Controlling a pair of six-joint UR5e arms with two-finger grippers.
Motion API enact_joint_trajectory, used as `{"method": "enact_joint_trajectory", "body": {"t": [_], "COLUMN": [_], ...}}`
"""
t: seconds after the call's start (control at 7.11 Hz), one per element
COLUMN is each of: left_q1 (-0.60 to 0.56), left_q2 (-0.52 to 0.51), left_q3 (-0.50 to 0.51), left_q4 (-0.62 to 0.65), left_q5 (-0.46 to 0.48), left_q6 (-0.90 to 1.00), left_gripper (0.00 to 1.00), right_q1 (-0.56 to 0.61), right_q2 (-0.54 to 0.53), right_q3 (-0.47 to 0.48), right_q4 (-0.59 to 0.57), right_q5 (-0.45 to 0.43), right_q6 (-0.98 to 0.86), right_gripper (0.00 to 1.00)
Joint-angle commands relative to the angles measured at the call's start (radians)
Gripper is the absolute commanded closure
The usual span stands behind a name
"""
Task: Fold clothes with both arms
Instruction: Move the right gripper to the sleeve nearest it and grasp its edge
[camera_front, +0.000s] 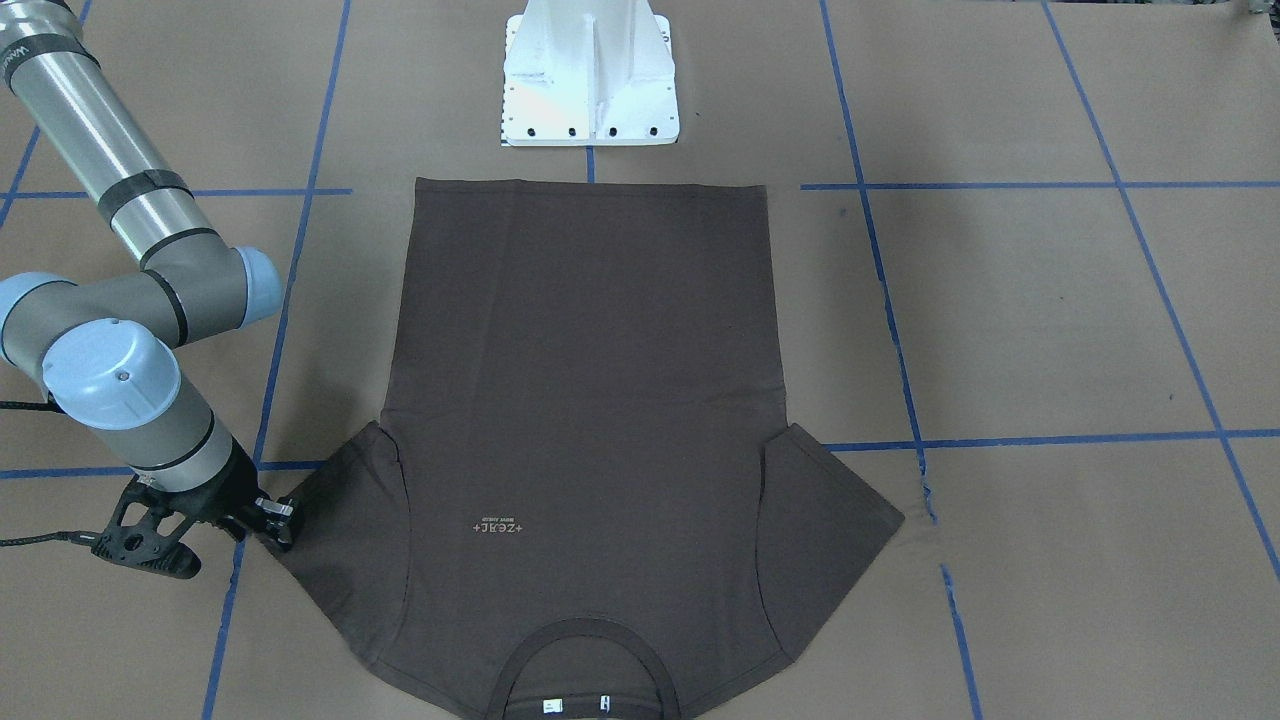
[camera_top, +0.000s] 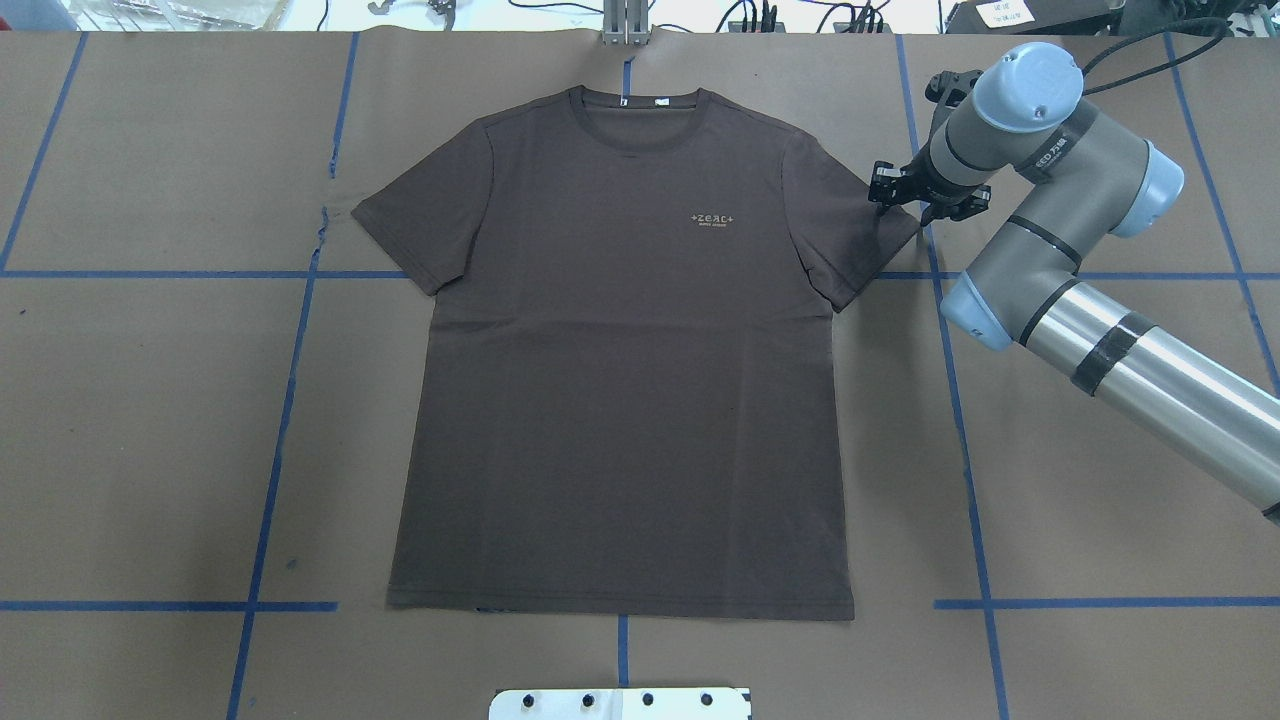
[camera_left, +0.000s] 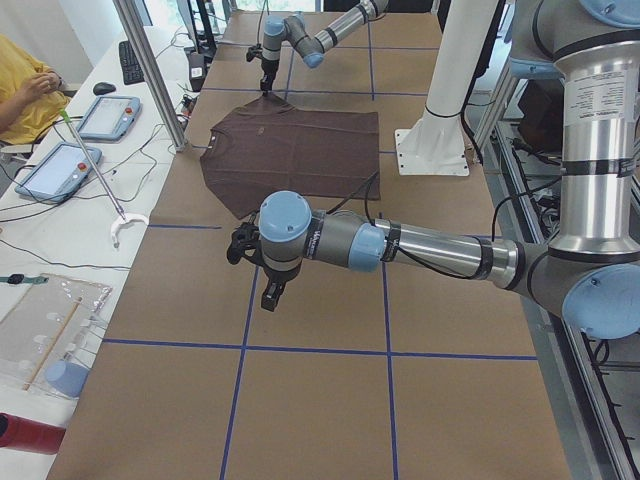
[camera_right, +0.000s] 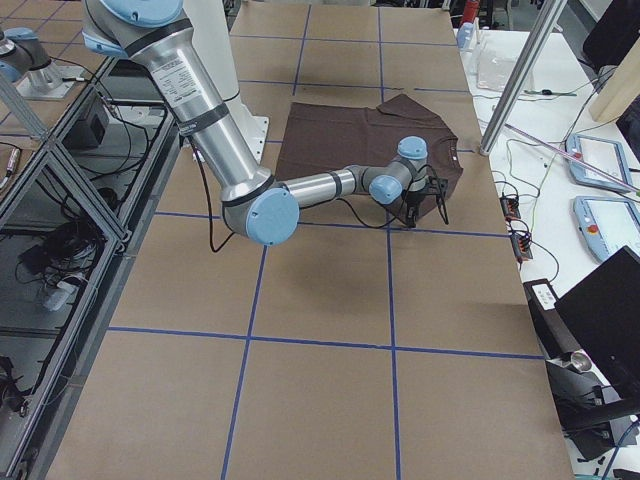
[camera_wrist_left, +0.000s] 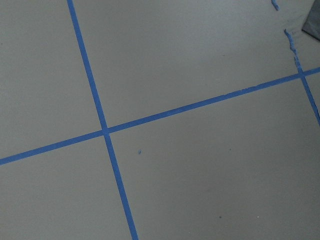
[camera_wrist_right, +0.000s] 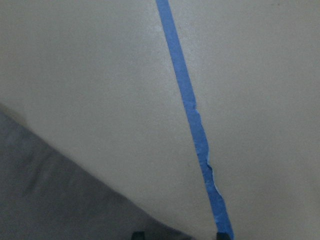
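The folding is only just beginning: the T-shirt (camera_top: 620, 380) is lying flat and face up in the middle of the bench (camera_top: 140, 400), with its collar (camera_top: 635, 100) pointing away from the robot and its hem (camera_top: 620, 600) nearest the base. Both sleeves are lying spread out, and no fold is showing anywhere. The right tool (camera_front: 278, 525) is pointing down at the outer corner of the right sleeve (camera_top: 850, 240). Its fingers are standing apart, one over the fabric edge and one over bare paper, and are gripping nothing yet. The left tool (camera_left: 272, 295) is hanging above bare bench well apart from the left sleeve (camera_top: 410, 225), and its wrist camera is seeing almost only paper and tape. I cannot tell whether it is wide or narrow. By my judgement every fold is waiting to be made. No container is taking part. A clear flat pouch (camera_left: 50, 330) is lying on the side table, its contents too small to make out.
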Motion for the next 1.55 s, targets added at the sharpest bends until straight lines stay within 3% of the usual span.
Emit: {"method": "enact_joint_trajectory", "body": {"t": [0.0,0.7,0.98,1.27,1.41], "left_q1": [0.000,0.000,0.000,0.000,0.000], "left_q2": [0.002,0.011,0.012,0.012,0.012], "left_q3": [-0.007,-0.009,-0.016,-0.015,-0.016], "left_q4": [0.001,0.001,0.001,0.003,0.001], "left_q5": [0.000,0.000,-0.002,-0.002,-0.002], "left_q6": [-0.002,0.000,0.000,0.000,0.000], "left_gripper": [0.00,0.00,0.00,0.00,0.00], "right_q1": [0.001,0.001,0.001,0.001,-0.001], "right_q2": [-0.005,-0.010,-0.010,-0.013,-0.013], "right_q3": [0.000,0.001,0.003,0.001,0.001], "right_q4": [0.000,0.001,0.000,0.000,0.000], "right_q5": [0.000,0.003,0.006,0.006,0.006], "right_q6": [0.003,0.008,0.011,0.011,0.011], "right_gripper": [0.42,0.46,0.62,0.68,0.75]}}
